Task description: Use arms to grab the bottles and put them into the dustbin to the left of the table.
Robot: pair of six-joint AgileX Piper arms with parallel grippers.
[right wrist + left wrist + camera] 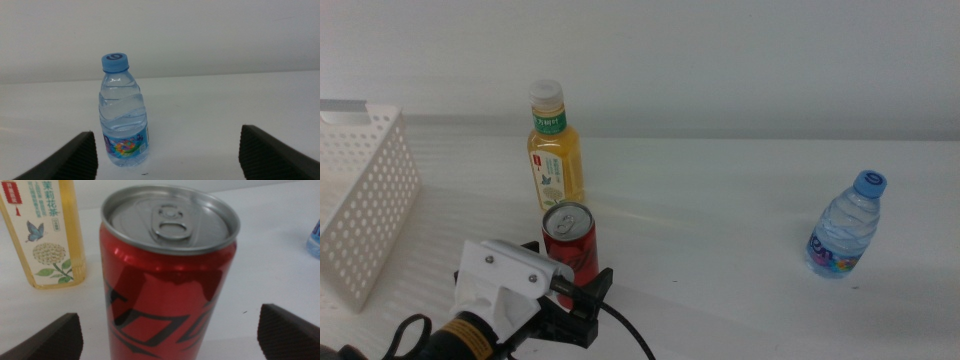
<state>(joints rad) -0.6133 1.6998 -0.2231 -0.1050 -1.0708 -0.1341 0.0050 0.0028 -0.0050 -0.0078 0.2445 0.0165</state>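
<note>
A red soda can (570, 245) stands upright on the white table (720, 190), just in front of the yellow-drink bottle (555, 150) with its white cap. My left gripper (572, 292) comes in from the lower left, and in the left wrist view it (170, 340) is open, with the can (167, 280) standing between its two jaws, a gap on each side. The small clear water bottle (845, 228) with the blue cap stands far right. My right gripper (167, 160) is open and empty, with that bottle (122, 110) some way ahead of it. The right arm is out of the middle view.
The white perforated dustbin (360, 200) stands at the table's left edge, left of the can. The yellow bottle (47, 235) is close behind the can. A white wall backs the table.
</note>
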